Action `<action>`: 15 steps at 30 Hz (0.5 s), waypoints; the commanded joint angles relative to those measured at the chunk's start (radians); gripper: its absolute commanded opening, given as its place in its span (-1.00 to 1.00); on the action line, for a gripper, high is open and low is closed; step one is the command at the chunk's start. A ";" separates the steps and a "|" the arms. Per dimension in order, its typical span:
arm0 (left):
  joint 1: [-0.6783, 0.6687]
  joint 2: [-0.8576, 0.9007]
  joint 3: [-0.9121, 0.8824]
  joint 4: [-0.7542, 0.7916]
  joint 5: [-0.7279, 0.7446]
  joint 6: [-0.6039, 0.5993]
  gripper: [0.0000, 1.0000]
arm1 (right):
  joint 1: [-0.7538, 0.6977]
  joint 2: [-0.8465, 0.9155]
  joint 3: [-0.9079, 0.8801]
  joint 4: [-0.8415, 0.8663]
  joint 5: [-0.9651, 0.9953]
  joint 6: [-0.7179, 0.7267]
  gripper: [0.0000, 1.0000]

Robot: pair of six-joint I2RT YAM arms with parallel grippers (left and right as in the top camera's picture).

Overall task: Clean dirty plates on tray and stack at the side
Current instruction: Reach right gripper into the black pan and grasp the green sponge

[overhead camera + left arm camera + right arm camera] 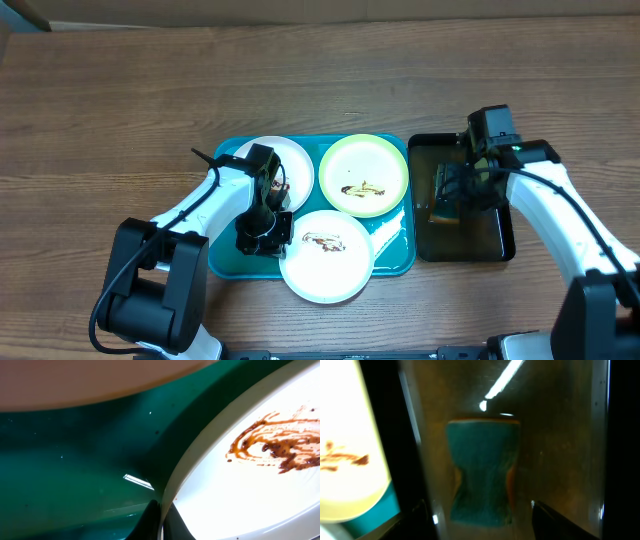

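Note:
The teal tray (395, 262) holds three smeared plates: a white one at back left (292, 160), a yellow-green rimmed one at back right (364, 175), and a white one at the front (326, 255) that overhangs the tray's front edge. My left gripper (278, 236) is shut on the left rim of the front white plate (250, 475), one finger on each side of the rim (161, 520). My right gripper (480, 520) is open above the blue-green sponge (482, 477) in the black tray (490, 240).
The black tray stands right of the teal tray, close beside it. Bare wooden table (120, 110) lies all round. The yellow-green plate's edge (345, 460) shows at the left of the right wrist view.

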 commanded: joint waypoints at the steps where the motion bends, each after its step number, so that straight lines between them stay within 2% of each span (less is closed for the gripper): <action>1: -0.006 0.007 0.019 0.007 -0.030 -0.021 -0.91 | 0.003 0.030 0.016 0.019 0.002 0.032 0.33; 4: -0.006 0.007 0.019 0.007 -0.030 -0.021 -0.92 | 0.003 0.053 0.013 0.028 0.003 0.032 0.23; 15: -0.006 0.007 0.019 0.007 -0.030 -0.021 -0.90 | 0.007 0.144 -0.019 0.069 -0.006 0.035 0.22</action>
